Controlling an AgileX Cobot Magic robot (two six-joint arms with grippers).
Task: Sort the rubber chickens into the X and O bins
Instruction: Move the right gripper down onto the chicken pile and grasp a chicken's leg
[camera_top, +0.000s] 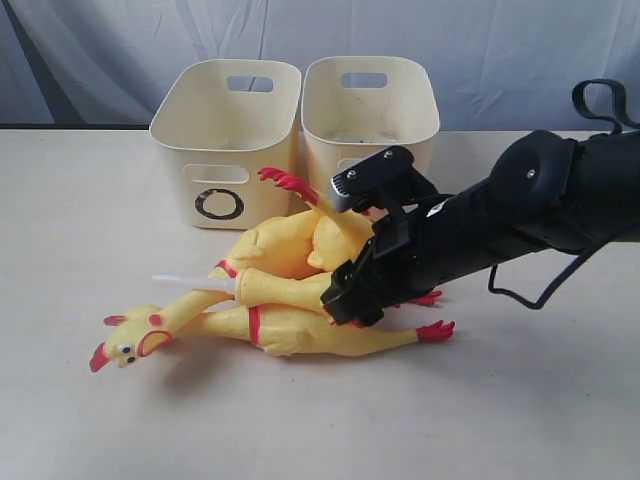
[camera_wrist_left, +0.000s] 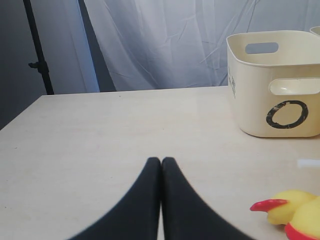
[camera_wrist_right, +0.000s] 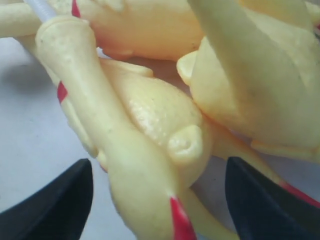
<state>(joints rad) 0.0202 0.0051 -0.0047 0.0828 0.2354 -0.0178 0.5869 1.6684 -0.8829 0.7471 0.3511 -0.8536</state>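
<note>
- The chickens (camera_top: 290, 290) lie tangled in one heap at mid-tabletop (camera_top: 80, 200), and none is in a bin yet. The front one (camera_top: 280, 330) stretches flat, with its head at 9 o'clock and its feet at 3 o'clock.
- The right jaws are spread wide and straddle the heap at its 3 o'clock side. In the right wrist view, a neck and a plump body sit between the black fingers (camera_wrist_right: 50, 205). Whether either finger touches rubber, I cannot tell. The wide spread probably serves to take in a whole body rather than a thin neck.
- The right arm (camera_top: 520, 200) reaches in low from 3 o'clock, which keeps it clear of the bins.
- The O bin (camera_top: 225, 140) stands at 11 o'clock of the heap and the other bin (camera_top: 370, 105) at 12 o'clock, side by side. The second bin's mark is hidden behind the arm, but it is presumably the X.
- The left jaws are pressed together on nothing, over bare tabletop. They seem parked out of the way.
- The bodies overlap, so lifting one chicken may drag a neighbour along.
</note>
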